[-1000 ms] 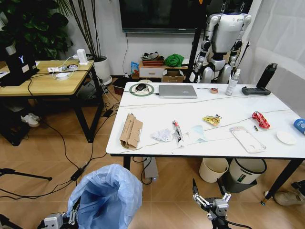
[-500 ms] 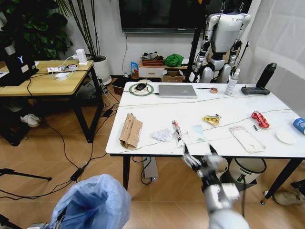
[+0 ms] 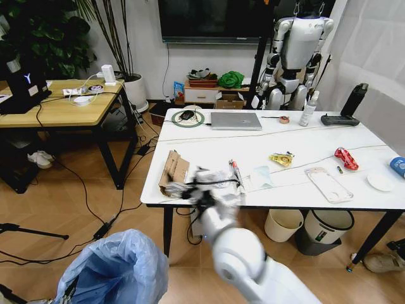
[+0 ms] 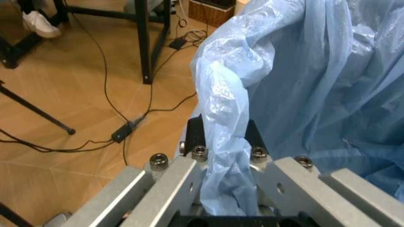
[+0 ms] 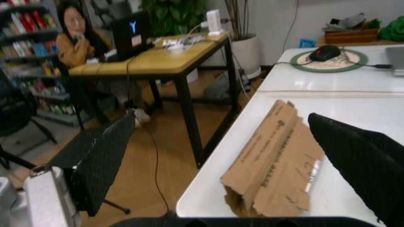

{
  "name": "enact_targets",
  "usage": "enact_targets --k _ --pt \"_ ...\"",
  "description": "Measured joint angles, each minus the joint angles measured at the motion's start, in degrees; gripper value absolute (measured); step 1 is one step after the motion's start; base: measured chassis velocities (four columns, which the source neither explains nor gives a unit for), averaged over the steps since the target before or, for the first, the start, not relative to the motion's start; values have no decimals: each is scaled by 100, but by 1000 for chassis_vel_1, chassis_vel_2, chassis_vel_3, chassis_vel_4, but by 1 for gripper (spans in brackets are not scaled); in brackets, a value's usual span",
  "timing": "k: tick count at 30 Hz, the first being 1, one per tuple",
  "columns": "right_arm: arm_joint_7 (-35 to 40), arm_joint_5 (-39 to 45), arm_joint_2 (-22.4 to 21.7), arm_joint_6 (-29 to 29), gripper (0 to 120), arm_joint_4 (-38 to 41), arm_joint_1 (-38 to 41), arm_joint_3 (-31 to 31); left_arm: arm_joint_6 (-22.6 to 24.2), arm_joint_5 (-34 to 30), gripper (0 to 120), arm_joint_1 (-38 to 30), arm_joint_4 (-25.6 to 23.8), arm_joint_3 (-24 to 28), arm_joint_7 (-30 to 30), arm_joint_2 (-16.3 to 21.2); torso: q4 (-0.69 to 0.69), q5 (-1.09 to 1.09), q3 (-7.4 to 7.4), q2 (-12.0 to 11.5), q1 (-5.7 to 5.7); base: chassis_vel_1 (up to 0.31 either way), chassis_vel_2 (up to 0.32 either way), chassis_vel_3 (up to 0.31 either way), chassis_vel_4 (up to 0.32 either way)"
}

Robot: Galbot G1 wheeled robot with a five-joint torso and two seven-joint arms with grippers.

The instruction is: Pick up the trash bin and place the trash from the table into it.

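At the tabletop (image 3: 304, 152) edge, the right gripper (image 5: 240, 156) spreads its jaws either side of the cardboard (image 5: 275, 158). Below, the left gripper (image 4: 224, 151) clenches the bin (image 3: 117, 269) bag.

Right gripper (image 3: 201, 190) raised at near edge of table (image 3: 304, 149), beside torn cardboard (image 3: 174, 173) and crumpled tissue (image 3: 217, 177); finger state unclear. Trash bin (image 3: 120, 266) low at left, blue bag billowing. Laptop (image 3: 235, 121) at far side.
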Motion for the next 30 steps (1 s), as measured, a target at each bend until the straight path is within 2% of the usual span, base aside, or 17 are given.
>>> enact_targets --k 7,12,18,20,23,28,30 --pt "300 -325 628 -555 100 -937 586 -454 -130 119 0 92 -20 47 -2 -279 -1 0 -1 -3 -1 0 0 0 0" --pt "490 -1057 946 -838 100 -1637 757 -595 -154 138 0 107 -59 40 -12 -346 -2 0 -2 -4 -2 0 0 0 0" --pt "626 -1495 1226 -889 100 -2298 790 -610 -141 138 0 59 -63 55 -24 -357 -1 2 -3 -5 -2 0 0 0 0" --pt "626 -1495 1226 -889 100 -2298 790 -610 -141 138 0 59 -63 55 -24 -357 -1 2 -3 -5 -2 0 0 0 0" --pt "600 -1856 1246 -862 100 -2889 793 -567 -128 137 0 42 -66 56 -44 -350 -1 1 -3 -5 -3 0 0 0 0" --pt "428 -2086 1239 -695 80 -3290 792 -306 -128 124 0 24 -69 56 -51 -323 -2 1 -3 -6 -3 0 0 0 0" --pt "425 -2081 1239 -684 77 -3291 786 -294 -128 123 0 19 -68 56 -52 -319 -2 1 -3 -6 -3 0 0 0 0"
